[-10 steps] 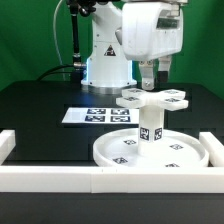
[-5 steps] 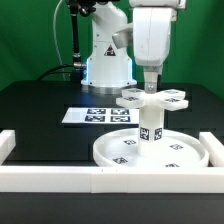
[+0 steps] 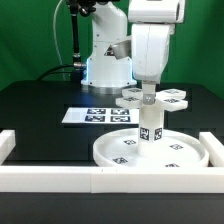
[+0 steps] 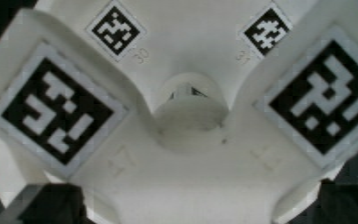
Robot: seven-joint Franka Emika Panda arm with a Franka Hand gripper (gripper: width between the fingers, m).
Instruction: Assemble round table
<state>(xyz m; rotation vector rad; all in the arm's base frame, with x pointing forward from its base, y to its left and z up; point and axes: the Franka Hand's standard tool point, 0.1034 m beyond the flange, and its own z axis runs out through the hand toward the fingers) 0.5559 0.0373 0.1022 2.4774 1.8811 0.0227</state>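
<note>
Assembly appears largely complete: the disc lies near the table's front edge against the border wall; the post stands upright at its centre; the cross piece sits on top. The gripper is directly over the cross; its fingers are apart. Final tightening possibly remains.

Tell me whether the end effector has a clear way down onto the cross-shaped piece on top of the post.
Probably yes. The end effector hangs directly over the cross-shaped piece, which sits on the post above the round disc. Nothing shows between them, and the wrist view is filled by the cross.
</note>
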